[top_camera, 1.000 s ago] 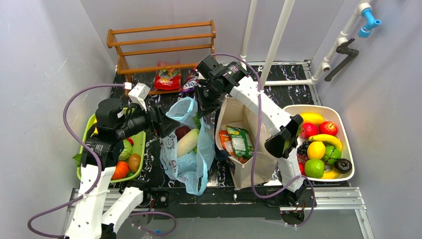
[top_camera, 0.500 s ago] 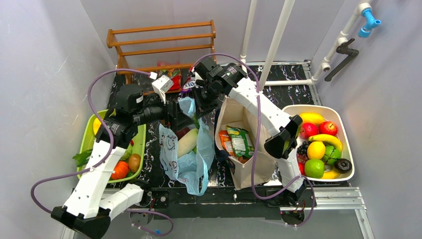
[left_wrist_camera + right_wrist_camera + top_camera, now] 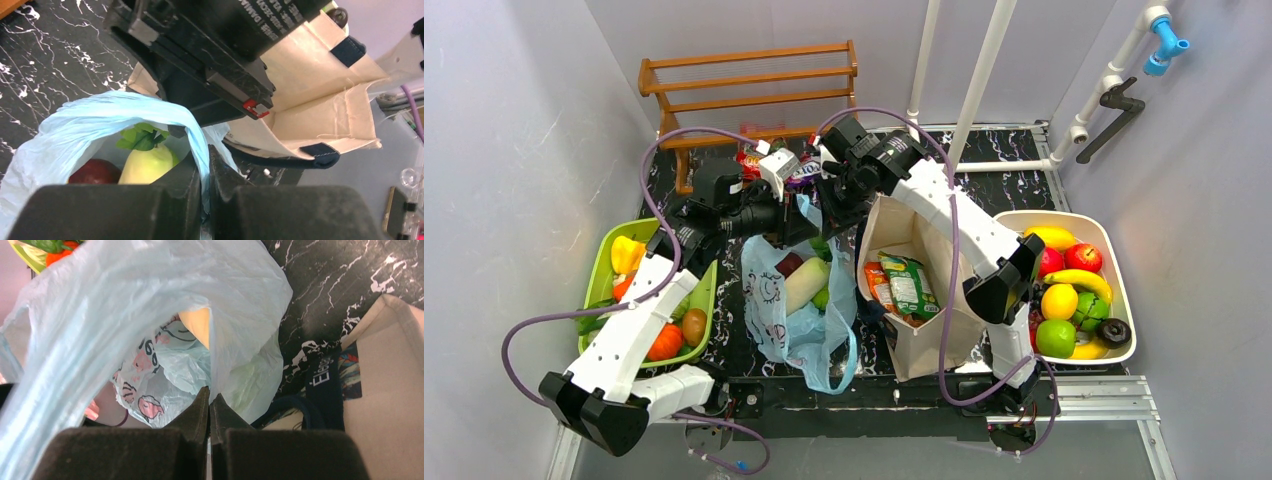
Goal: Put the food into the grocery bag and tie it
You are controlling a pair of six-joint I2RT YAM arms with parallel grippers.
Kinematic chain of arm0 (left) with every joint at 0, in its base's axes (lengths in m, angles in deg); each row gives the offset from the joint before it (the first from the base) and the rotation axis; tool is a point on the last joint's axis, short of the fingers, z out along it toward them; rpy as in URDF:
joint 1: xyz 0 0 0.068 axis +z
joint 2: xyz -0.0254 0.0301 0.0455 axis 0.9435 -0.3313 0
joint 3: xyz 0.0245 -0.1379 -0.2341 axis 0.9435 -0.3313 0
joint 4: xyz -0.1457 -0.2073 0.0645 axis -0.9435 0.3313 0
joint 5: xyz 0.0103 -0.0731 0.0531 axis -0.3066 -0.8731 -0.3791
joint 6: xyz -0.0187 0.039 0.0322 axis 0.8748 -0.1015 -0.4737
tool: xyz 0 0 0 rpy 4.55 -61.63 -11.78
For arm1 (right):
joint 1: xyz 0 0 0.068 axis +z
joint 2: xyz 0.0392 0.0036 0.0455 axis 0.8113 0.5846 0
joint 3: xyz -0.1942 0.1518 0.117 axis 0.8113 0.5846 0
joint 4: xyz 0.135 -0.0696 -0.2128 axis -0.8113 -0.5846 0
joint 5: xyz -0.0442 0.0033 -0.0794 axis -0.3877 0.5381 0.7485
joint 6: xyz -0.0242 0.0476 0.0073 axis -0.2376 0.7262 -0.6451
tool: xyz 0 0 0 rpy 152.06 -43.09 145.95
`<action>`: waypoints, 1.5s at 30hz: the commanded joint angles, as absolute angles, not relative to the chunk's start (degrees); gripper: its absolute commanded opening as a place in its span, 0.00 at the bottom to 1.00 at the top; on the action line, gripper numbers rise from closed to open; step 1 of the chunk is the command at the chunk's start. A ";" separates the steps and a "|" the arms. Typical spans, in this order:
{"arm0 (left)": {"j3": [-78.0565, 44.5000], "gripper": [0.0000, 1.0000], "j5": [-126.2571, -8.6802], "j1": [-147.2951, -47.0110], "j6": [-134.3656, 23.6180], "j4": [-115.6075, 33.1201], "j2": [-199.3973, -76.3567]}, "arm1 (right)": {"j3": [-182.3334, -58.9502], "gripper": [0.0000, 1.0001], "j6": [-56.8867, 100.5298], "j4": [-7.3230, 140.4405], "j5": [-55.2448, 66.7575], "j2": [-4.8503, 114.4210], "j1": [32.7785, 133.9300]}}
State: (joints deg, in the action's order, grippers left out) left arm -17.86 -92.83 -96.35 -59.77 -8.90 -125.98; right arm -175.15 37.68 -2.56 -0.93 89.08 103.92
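- The grocery bag (image 3: 764, 295) stands open on the counter (image 3: 1024, 185), touching the canvas tote (image 3: 904, 225) on its right.
- A pale green vegetable (image 3: 150, 162) and a red apple (image 3: 95, 172) lie inside it.
- The left fingers (image 3: 196, 170) are fully closed, pinching a blue handle strip at the bag's far edge.
- The right fingers (image 3: 202, 405) are fully closed on the bag's film, just beside the left fingers.

Top view: high behind the arm bases, angled steeply down, whole bench (image 3: 1024, 180) in frame. Wrist views: tight close-ups at grocery bag (image 3: 75, 120) mouth, left facing beige tote (image 3: 320, 100), right looking down. Both share bag and tote.
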 commanded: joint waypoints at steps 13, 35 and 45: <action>-17.01 0.00 -73.78 -96.94 -53.85 -8.46 -120.94 | -176.25 0.53 44.11 -2.86 -2.69 79.41 104.28; -4.05 0.00 -47.69 -86.97 -50.91 5.21 -129.46 | -154.00 0.63 67.74 0.99 21.63 62.25 117.37; -8.03 0.00 -46.80 -83.22 -51.89 8.55 -125.62 | -144.91 0.62 65.13 4.83 24.71 54.20 120.89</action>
